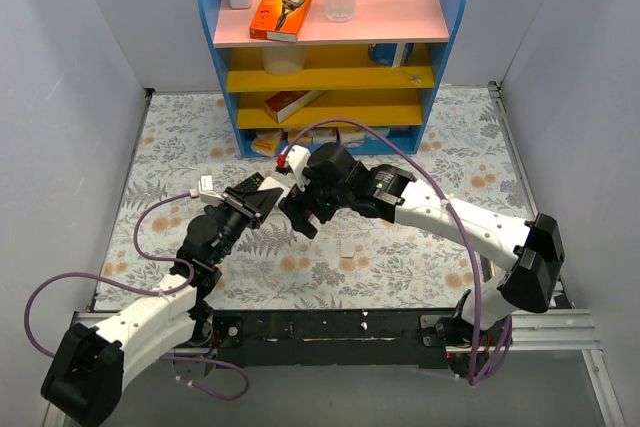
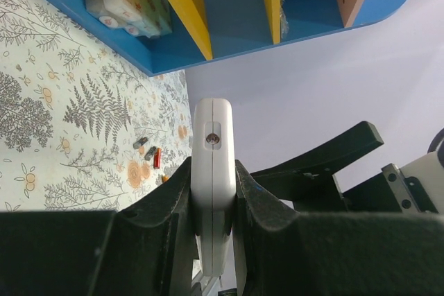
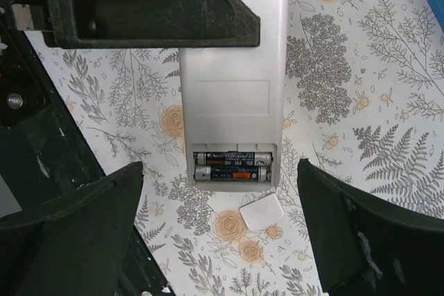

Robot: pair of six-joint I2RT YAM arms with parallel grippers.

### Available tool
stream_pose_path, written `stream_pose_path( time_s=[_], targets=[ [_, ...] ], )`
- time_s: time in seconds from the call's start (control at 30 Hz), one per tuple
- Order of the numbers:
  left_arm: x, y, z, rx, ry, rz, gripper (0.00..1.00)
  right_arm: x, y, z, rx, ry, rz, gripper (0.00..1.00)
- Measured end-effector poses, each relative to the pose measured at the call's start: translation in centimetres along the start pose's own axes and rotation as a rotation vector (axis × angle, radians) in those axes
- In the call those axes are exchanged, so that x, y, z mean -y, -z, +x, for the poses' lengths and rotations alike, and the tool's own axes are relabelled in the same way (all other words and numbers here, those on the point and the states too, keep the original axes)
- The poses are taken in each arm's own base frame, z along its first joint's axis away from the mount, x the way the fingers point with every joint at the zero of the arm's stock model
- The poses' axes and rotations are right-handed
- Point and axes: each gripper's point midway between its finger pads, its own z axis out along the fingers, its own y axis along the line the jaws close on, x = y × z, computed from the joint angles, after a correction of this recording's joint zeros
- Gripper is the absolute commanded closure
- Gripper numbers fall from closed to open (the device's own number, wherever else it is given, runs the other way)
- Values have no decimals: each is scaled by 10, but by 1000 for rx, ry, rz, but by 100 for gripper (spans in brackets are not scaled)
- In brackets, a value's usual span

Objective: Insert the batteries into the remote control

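Remote control [image 3: 232, 95]: clamped by its front and back faces in left gripper [image 2: 211, 171], raised off flowered mat [image 3: 361, 102], two batteries [image 3: 232, 169] seated in open bay. Right gripper [image 3: 219, 164] spread, hovering over it. Next, seemingly: close right gripper on remote, let go with left.

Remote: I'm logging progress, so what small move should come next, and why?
Probably close the right gripper on the remote, up in the air, so that the left can let go. Two batteries sit in the open bay of the remote.
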Motion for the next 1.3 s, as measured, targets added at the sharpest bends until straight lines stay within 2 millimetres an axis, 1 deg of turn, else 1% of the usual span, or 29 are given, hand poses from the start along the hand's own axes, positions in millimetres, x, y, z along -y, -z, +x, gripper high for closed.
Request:
stream_pose_path(
  time_s=[0.1, 0.2, 0.3, 0.33, 0.4, 0.43, 0.5, 0.53, 0.6, 0.63, 0.7, 0.73, 0.83, 0.87, 0.97, 1.03, 1.17, 1.3],
  targets=[
    [1, 0, 0, 0, 5, 2, 100, 3, -9, 3, -15, 15, 7, 3],
    [2, 0, 0, -1, 11, 4, 100, 7, -17, 11, -40, 20, 29, 8],
    [2, 1, 0, -1, 14, 4, 100, 12, -20, 15, -55, 28, 51, 16],
    [3, 1, 0, -1, 15, 6, 100, 13, -21, 16, -56, 32, 58, 21],
    [4, 1, 0, 0, 16, 10, 100, 14, -21, 16, -57, 39, 61, 26],
    [4, 2, 0, 0, 17, 11, 100, 14, -22, 16, -56, 41, 59, 36],
    [4, 2, 0, 0, 18, 10, 100, 12, -23, 15, -54, 46, 48, 48],
    [4, 2, 0, -2, 18, 10, 96, 11, -24, 15, -54, 49, 41, 60],
    [3, 2, 0, -5, 18, 7, 88, 10, -25, 16, -59, 53, 37, 71],
    [3, 1, 1, -5, 18, 4, 77, 9, -26, 17, -60, 53, 34, 77],
    [0, 1, 1, -8, 13, -3, 64, 9, -27, 18, -65, 56, 30, 78],
    [-1, 2, 2, -13, 7, -7, 47, 10, -27, 20, -69, 62, 30, 78],
    [-6, 2, 6, -38, -40, -29, 27, 11, -31, 30, -91, 76, 30, 79],
    [-6, 2, 6, -41, -60, -39, 17, 12, -32, 35, -105, 83, 30, 79],
    [-4, 2, 1, -41, -158, -77, 8, 14, -35, 52, -144, 104, 30, 79],
    [0, 3, -9, -14, -240, -114, 3, 15, -38, 62, -163, 116, 30, 79],
    [13, 11, -41, 91, -402, -188, 2, 17, -45, 87, -229, 136, 19, 79],
    [19, 28, -71, 192, -555, -272, 2, 14, -61, 107, -295, 154, -18, 78]
  ],
)
